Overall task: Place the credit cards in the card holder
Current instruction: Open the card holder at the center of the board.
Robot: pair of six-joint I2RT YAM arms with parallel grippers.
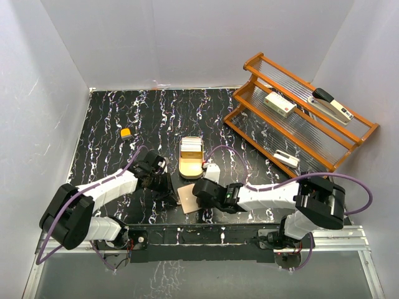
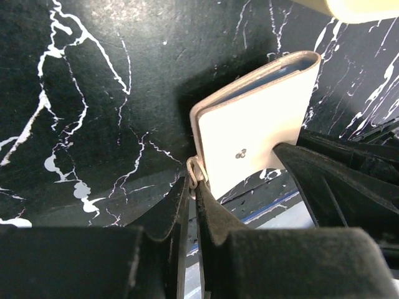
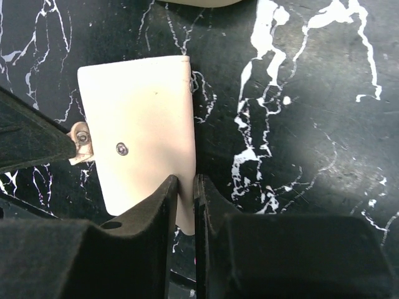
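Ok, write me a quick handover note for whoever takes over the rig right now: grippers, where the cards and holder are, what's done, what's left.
Left gripper: jaws shut on the small closure tab of the card holder.
Right gripper: jaws shut on one edge of the card holder.
Card holder: folded shut, held between both arms near the front of the table.
Credit cards: lying in the gold tray just beyond it.
Done: both arms grip the holder.
Left: open it and slot in the cards; none visibly inserted yet.

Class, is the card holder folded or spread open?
Folded: the card holder has its two covers lying together, a thin blue gap along one edge.
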